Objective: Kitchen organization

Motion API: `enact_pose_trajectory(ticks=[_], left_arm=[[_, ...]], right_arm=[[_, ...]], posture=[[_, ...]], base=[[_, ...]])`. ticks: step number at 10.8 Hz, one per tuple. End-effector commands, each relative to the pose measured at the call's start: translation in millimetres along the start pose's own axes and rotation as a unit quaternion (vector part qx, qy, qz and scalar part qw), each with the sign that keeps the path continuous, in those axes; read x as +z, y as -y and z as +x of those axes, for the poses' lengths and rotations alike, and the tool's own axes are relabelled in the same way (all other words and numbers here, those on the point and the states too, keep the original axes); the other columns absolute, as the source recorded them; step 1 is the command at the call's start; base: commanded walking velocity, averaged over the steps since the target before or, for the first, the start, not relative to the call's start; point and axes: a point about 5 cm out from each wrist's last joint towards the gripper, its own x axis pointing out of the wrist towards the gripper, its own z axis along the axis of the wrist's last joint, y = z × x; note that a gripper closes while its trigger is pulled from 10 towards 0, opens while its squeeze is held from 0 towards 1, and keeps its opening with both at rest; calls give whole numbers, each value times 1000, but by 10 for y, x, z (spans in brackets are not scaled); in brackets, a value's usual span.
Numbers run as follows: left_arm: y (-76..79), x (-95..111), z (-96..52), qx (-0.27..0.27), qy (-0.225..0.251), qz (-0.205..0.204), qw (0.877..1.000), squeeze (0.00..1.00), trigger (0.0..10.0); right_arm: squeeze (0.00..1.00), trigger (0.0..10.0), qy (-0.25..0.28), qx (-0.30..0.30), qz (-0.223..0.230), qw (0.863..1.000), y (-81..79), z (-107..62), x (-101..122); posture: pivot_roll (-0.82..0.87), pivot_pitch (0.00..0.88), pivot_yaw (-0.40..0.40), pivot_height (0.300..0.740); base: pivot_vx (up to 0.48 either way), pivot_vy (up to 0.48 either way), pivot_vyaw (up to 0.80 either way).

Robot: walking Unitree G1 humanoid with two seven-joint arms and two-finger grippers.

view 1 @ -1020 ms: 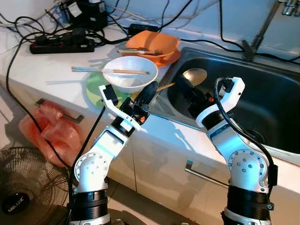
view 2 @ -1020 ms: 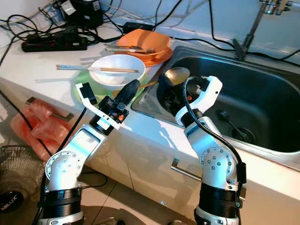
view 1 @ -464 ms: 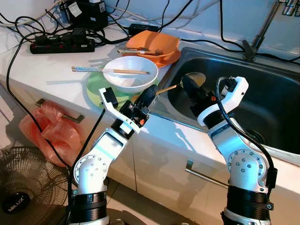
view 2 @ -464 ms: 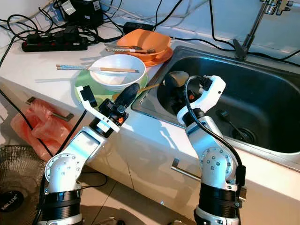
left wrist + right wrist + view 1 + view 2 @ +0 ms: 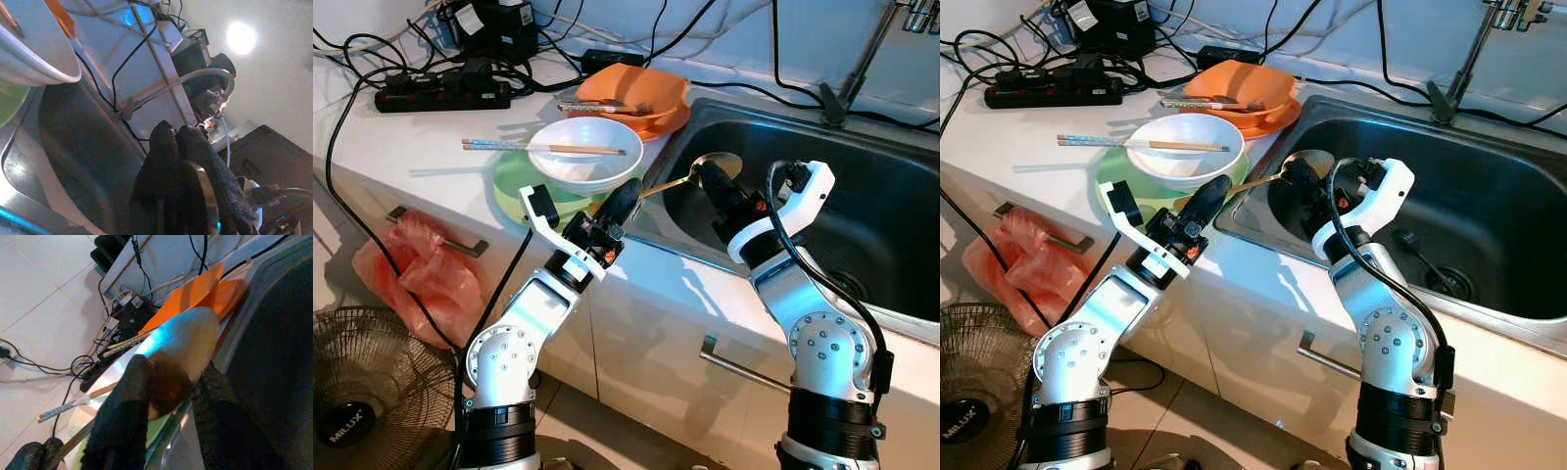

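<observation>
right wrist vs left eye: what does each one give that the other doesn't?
Right wrist: close-up of the right hand, one finger on each side of the ladle bowl.
Left eye: whole layout, with both arms, the fan on the floor, the red bag on the drawer handle, and the tap base.
Both: orange bowl, chopsticks, sink, and the left hand on the ladle's handle.
</observation>
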Motion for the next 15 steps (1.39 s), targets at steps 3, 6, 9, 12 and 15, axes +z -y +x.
enact_pose_trajectory(ticks=[3,6,9,12,15], left_arm=[[33,-74,14,-9,-15,-9,1000,0,0],[17,-114,9,-9,-31,-6,999,0,0],[-57,-232,-7,20,-78,15,997,129,10000],[-78,-232,-28,24,-83,10,996,1000,10000],[-67,-234,-45,21,-96,19,995,1000,10000]], right_arm=[[0,0,-3,8,10,1000,-33,15,-14],[0,0,0,5,10,1000,-30,21,-6],[0,0,4,2,12,1000,-22,28,-1],[0,0,10,-8,8,1000,0,51,11],[0,0,31,-50,-9,998,102,79,69]], posture=[[-18,67,2,740],[-19,64,3,740],[-16,61,3,740],[-10,56,1,740],[-2,53,2,740]], base=[[0,0,0],[0,0,0],[0,0,0],[0,0,0],[0,0,0]])
